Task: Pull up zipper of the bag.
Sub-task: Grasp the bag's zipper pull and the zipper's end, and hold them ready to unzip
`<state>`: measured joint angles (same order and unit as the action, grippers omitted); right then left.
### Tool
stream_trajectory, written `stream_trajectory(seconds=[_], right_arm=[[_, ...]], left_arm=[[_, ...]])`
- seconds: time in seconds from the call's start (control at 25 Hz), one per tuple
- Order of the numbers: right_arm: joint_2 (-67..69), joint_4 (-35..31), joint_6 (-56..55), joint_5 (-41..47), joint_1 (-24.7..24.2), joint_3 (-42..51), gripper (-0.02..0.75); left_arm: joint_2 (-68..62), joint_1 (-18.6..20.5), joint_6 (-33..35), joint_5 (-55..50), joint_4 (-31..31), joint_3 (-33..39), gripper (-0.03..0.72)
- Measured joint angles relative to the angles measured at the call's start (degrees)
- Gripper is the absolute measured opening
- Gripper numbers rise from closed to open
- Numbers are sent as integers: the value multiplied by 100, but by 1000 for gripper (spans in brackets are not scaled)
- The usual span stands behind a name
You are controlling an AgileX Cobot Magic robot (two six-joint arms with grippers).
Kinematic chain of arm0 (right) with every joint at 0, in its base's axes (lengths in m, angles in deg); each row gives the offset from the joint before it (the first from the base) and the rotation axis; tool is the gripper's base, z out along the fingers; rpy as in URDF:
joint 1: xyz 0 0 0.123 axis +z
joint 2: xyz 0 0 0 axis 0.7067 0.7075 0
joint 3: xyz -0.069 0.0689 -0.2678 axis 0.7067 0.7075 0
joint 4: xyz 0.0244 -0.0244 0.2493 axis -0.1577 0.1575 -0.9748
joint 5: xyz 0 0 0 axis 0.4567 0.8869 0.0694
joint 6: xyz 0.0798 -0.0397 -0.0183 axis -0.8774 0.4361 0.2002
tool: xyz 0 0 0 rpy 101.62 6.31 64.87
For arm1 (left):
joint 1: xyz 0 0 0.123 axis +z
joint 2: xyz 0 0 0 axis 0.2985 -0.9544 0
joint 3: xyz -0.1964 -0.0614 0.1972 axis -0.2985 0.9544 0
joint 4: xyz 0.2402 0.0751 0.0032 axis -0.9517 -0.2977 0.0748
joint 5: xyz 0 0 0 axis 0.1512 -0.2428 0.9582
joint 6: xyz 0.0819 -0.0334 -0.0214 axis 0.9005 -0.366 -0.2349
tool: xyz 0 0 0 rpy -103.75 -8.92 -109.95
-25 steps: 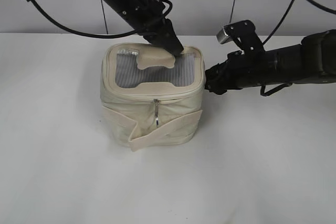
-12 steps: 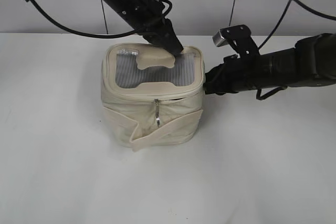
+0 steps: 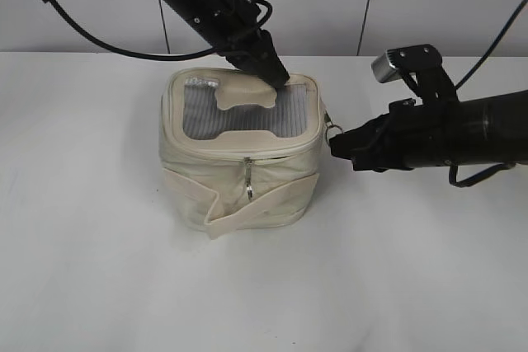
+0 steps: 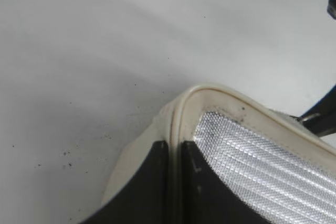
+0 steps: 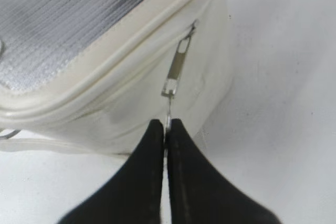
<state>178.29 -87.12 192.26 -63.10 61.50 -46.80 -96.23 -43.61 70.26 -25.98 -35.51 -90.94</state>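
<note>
The left gripper [image 3: 276,74], closed on the bag's [image 3: 239,179] rim, steadies it; the right gripper [image 5: 166,129], beside the bag, pinches the zipper [image 5: 177,69] ring to pull.

The black left gripper [image 3: 271,70] slants down from the far left, its two fingers [image 4: 142,182] pinched together with only a thin slit between them. The black right gripper [image 3: 337,143] reaches in level from the right, its tapered fingers [image 5: 147,177] pressed tip to tip.
</note>
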Motion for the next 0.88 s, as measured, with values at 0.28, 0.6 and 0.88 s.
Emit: stream_trajectory(seconds=[0.28, 0.6, 0.88], right_arm=[[-549, -147, -104, 277, -2, 864, 10], [-618, -187, -378, 522, 1114, 900, 10], [-339, -140, -817, -422, 2337, -198, 17]], left_arm=[[0, -16, -331, 40, 0, 0, 41], [0, -23, -802, 112, -36, 0, 41], [0, -23, -1123, 145, -89, 0, 41]])
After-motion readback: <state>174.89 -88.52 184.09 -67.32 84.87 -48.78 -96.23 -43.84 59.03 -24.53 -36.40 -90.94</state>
